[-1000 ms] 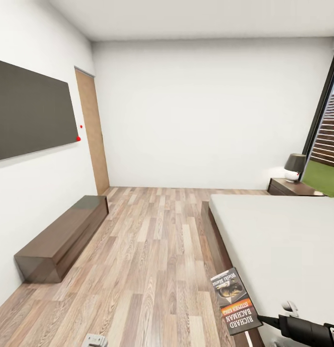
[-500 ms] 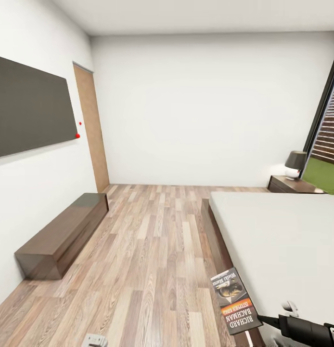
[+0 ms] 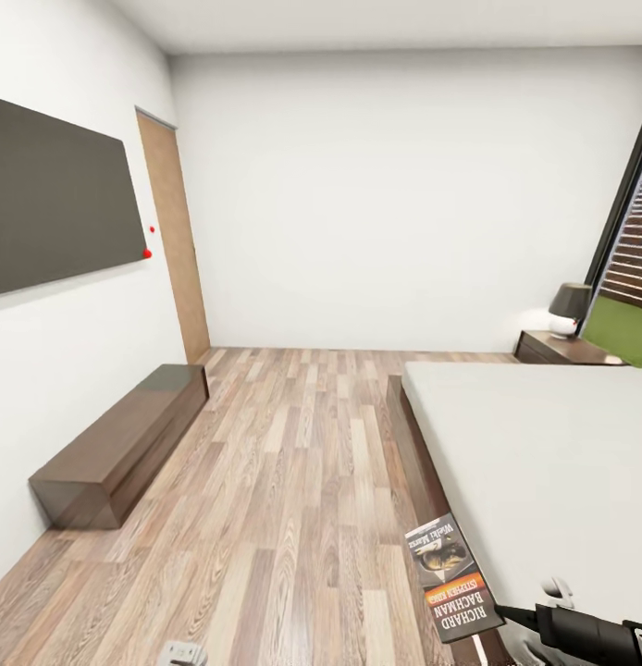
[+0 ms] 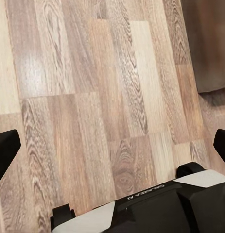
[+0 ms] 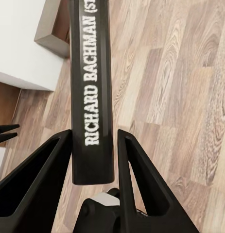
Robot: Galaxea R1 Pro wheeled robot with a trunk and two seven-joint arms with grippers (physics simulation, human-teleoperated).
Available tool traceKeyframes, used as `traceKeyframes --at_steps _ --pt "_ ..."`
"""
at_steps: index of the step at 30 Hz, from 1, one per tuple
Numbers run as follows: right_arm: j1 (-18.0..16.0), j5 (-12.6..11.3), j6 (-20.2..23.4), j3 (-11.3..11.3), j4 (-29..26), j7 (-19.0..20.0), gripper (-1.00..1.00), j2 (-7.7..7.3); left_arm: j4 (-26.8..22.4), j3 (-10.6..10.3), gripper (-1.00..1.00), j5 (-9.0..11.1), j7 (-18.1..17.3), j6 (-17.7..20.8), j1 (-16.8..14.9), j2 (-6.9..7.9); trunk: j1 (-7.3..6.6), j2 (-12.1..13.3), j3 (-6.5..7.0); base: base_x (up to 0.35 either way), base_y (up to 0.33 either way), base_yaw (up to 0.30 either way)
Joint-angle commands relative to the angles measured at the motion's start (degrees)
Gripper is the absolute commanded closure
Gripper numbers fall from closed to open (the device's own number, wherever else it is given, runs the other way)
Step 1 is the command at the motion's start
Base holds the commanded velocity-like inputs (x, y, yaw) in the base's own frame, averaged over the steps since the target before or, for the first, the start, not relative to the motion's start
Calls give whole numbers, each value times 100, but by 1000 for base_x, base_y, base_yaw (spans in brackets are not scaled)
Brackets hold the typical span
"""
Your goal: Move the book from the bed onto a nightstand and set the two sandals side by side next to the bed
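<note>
Sitting between the right gripper's [image 5: 93,145] jaws, the book [image 5: 91,92].

book [image 3: 453,576]: black-orange paperback, held above floor beside bed [image 3: 543,462] | nightstand [image 3: 560,349]: dark wood, far corner

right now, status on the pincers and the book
Right pincer shut on the book, held above the floor beside the bed. Left pincer open, empty. Nightstand far ahead.

bed [image 3: 543,444] right, nightstand [image 3: 557,349] behind it, bench [image 3: 122,444] left
</note>
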Motion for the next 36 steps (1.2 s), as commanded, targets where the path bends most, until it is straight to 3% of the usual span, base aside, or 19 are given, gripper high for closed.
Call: traceKeyframes --at_steps 1,25,36 --pt "-5 -62 57 42 -2 10 100 -4 -1 37 -100 -61 -12 -29 -4 1 2 -10 -18 0 0 0" --pt "-5 -62 53 42 -1 10 100 -4 0 37 -100 -60 -12 -29 -4 0 2 -10 -27 4 0 0" --pt "-5 -62 51 42 -1 10 100 -4 -1 37 -100 -58 -12 -29 -4 0 2 -10 -27 261 0 0"
